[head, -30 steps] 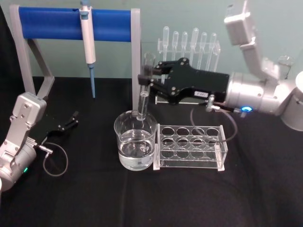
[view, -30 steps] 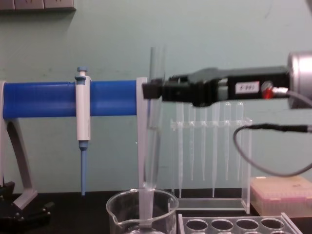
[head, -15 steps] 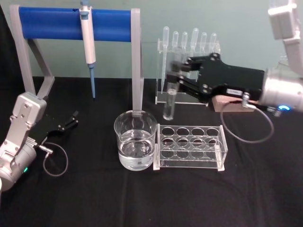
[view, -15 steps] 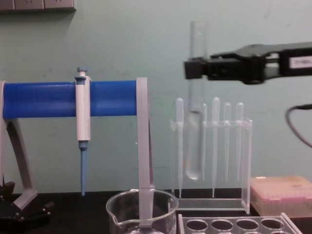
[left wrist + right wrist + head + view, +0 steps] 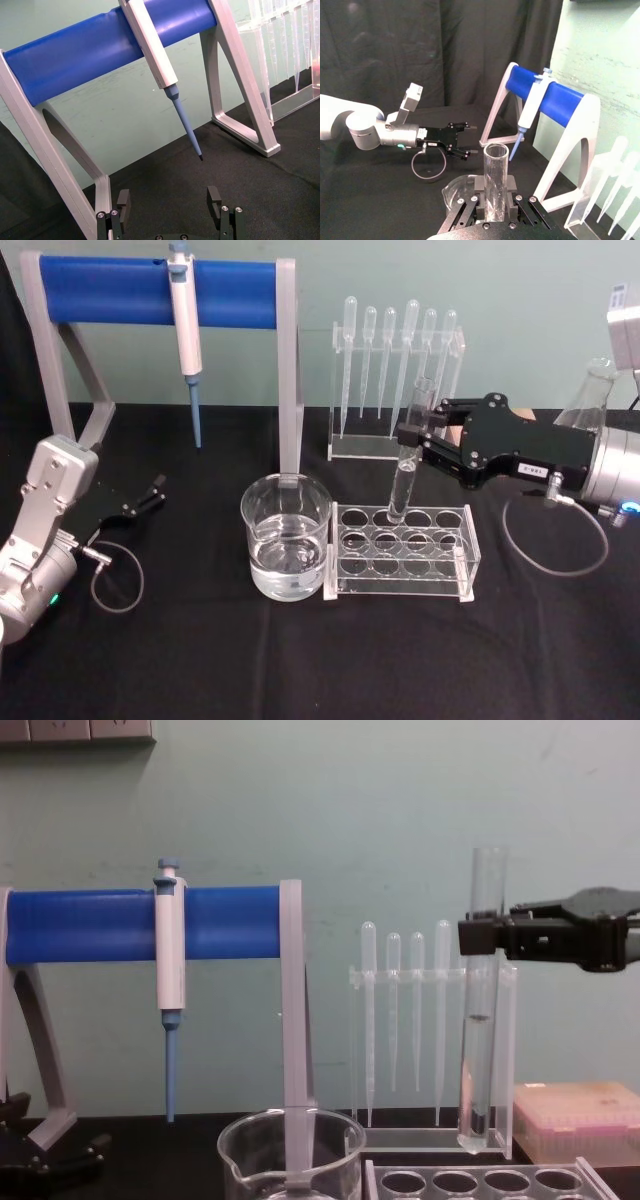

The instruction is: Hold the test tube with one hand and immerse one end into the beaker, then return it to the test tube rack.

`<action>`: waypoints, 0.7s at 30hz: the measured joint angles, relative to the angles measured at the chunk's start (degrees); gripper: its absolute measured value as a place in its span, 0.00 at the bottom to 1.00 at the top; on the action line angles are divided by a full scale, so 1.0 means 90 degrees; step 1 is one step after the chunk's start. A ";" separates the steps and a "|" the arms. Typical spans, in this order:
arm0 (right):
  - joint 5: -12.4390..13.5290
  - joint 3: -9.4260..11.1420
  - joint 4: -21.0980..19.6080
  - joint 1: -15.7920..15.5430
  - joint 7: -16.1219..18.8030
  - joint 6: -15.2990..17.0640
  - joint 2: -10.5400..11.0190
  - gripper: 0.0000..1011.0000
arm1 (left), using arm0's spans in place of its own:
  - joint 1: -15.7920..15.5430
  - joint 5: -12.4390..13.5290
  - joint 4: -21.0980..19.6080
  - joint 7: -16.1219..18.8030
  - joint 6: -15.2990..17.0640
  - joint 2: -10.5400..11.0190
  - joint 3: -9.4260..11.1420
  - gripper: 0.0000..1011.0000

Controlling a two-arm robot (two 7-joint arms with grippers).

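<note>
Left gripper (image 5: 150, 491): held still at the table's left edge above the black cloth, fingers spread with nothing between them, below the blue bar stand (image 5: 160, 290) with its white-and-blue pipettor (image 5: 184, 310). No change across the last second.

Centre: wide clear glass beaker (image 5: 286, 548), water in the lower part, standing just left of the clear plastic tube rack (image 5: 400, 550), touching or nearly so. A second ago the tube's rounded end hung inside this beaker; now nothing is in it.

Right of centre: long clear glass test tube (image 5: 410, 455), upright, rounded end down, hovering over the rack's back row of holes. In the chest view it holds some liquid and its bottom sits above the rack top, not yet seated.

Right: black two-fingered right gripper (image 5: 408, 437), clamped on the tube's upper part, having carried it up and rightward from beaker to rack.

Judgement: immersion looks done; the return leg is under way. What remains is lining up a hole, lowering, letting go.
</note>
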 joint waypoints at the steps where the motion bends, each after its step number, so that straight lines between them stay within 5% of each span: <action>1: 0.0001 0.0002 0.0011 -0.0014 -0.0003 -0.0008 -0.0001 0.24 | 0.0000 0.0000 0.0000 0.0000 0.0000 0.0000 0.0000 0.99; 21: -0.0185 -0.0098 0.0294 -0.0184 -0.0135 -0.0025 -0.0246 0.24 | 0.0000 0.0000 0.0000 0.0000 0.0000 0.0000 0.0000 0.99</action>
